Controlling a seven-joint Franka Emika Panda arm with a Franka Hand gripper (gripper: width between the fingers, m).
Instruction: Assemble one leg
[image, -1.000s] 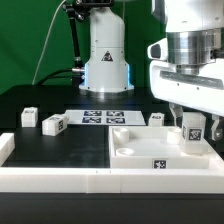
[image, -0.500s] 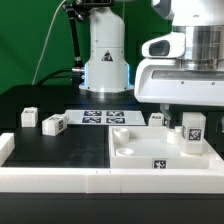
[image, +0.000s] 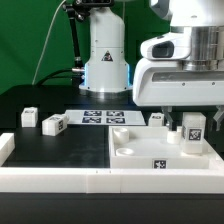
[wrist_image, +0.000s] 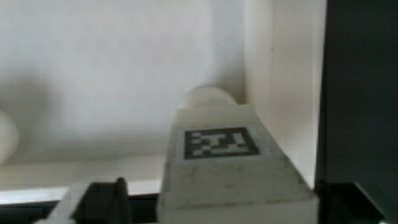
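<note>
A leg (image: 193, 128) stands upright on the large white panel (image: 150, 152), at its corner on the exterior view's right, with its marker tag facing the camera. My gripper (image: 188, 113) hangs just above that leg, its fingers on either side of the leg's top. In the wrist view the leg (wrist_image: 222, 145) sits between the two dark fingers (wrist_image: 103, 203), with a gap showing beside it, so the jaws are open. The panel's surface (wrist_image: 107, 80) fills much of the rest of that view.
Three more legs lie on the black table: two at the exterior view's left (image: 29, 116) (image: 53, 124) and one behind the panel (image: 157, 119). The marker board (image: 105, 118) lies in the middle. A white raised rim (image: 60, 178) runs along the front. The robot base (image: 105, 60) stands at the back.
My gripper has stayed at the same height while its fingers close in around the leg's top. The leg has stayed standing on the panel.
</note>
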